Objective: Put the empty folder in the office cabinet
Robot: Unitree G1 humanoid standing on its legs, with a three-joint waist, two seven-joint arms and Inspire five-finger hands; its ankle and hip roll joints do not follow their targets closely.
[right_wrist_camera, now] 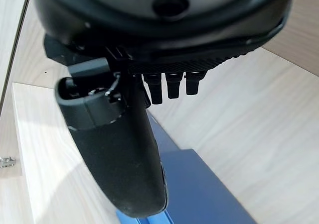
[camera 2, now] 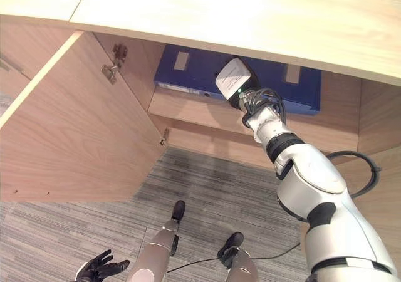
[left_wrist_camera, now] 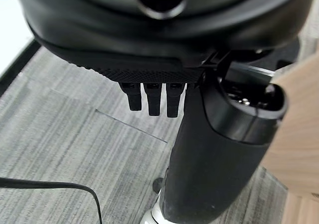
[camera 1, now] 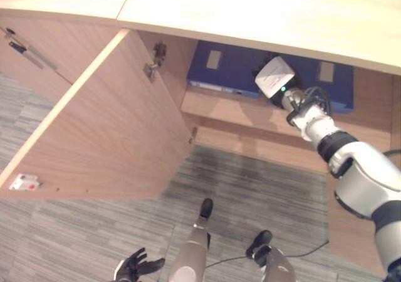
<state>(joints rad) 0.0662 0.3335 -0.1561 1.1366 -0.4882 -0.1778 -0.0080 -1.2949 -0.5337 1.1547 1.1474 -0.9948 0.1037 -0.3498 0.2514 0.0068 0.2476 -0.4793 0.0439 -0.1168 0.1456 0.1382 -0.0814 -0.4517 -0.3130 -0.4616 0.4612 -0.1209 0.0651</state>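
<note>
From the left eye view, the blue folder (camera 1: 233,69) is lying flat on the shelf (camera 1: 219,103) inside the open office cabinet (camera 1: 169,62), under the pale tabletop (camera 1: 263,12). The right arm is reaching into the cabinet, its right hand (camera 1: 280,97) sitting at the folder's near edge behind the white wrist camera; its fingers are open. The cabinet door (camera 1: 100,131) is swinging wide open on the left. The left hand (camera 1: 133,266) is hanging low over the grey carpet (camera 1: 250,194), fingers spread loosely.

The right eye view is showing the same layout.

In the left wrist view, the fingers are pointing straight, holding nothing.

In the right wrist view, the thumb is hanging just over the folder.
</note>
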